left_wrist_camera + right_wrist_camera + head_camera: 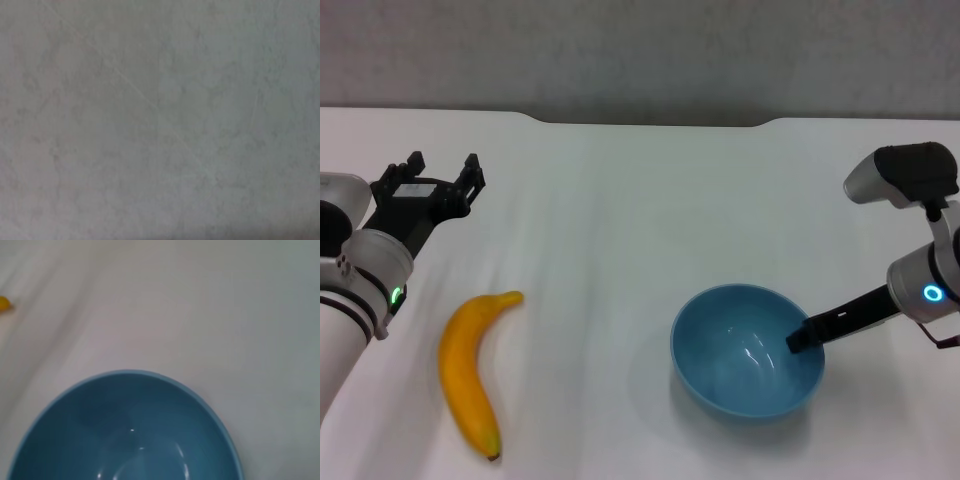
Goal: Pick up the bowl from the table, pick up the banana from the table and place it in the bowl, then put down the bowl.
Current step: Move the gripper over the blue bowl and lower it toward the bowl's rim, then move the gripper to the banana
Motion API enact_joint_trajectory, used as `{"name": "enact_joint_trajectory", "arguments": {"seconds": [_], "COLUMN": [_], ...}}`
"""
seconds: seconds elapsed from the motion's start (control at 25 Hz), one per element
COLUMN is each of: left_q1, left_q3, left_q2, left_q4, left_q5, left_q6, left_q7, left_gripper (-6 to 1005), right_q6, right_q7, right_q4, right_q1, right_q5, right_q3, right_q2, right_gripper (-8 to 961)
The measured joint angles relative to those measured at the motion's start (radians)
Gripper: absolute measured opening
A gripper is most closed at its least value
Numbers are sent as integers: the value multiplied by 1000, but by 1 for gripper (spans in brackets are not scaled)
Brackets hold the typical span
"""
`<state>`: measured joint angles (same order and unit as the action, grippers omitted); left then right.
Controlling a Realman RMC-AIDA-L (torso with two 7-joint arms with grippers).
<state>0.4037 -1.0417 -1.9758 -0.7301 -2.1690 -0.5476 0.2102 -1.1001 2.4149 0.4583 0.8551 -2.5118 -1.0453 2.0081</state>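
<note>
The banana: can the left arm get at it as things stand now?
Probably yes. The banana lies alone on the table, nothing on or against it. The left end effector, fingers apart, hovers just beyond its stem end, with only bare tabletop between them.

Left arm: white segments, black bands, green ring light, black gripper. Right arm: white-grey housings, blue ring light, black finger.

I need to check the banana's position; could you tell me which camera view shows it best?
The head view: the whole banana lies on the table. The right wrist view catches only a yellow sliver at its edge; the left wrist view shows none of it.
</note>
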Motion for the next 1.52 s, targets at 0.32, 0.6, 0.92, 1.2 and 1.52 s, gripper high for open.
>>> {"name": "enact_joint_trajectory", "arguments": {"seconds": [0.32,0.6,0.92,1.2,1.52], "left_q1": [-3,-5,-1,-24,0], "left_q3": [-1,-2,-84,-360,-582], "left_q2": [0,0,11,-45,-50], "left_q4": [0,-1,-131,-292,-347], "left_q5": [0,0,8,22,53], "left_q6": [0,3,236,620,985], "left_q7": [0,0,48,312,455], "left_gripper": [727,727,727,728,728], "right_q6": [18,42,33,16,-35], "right_q7": [-1,-1,9,12,56], "right_q4": [1,6,99,141,291], "right_q1": [-1,-10,-89,-107,-169], "right_q5": [-8,-5,7,8,9], "right_q3": [-13,-16,-11,-2,-1], "right_q2": [0,0,0,0,1], "right_gripper": [229,42,31,30,30]}}
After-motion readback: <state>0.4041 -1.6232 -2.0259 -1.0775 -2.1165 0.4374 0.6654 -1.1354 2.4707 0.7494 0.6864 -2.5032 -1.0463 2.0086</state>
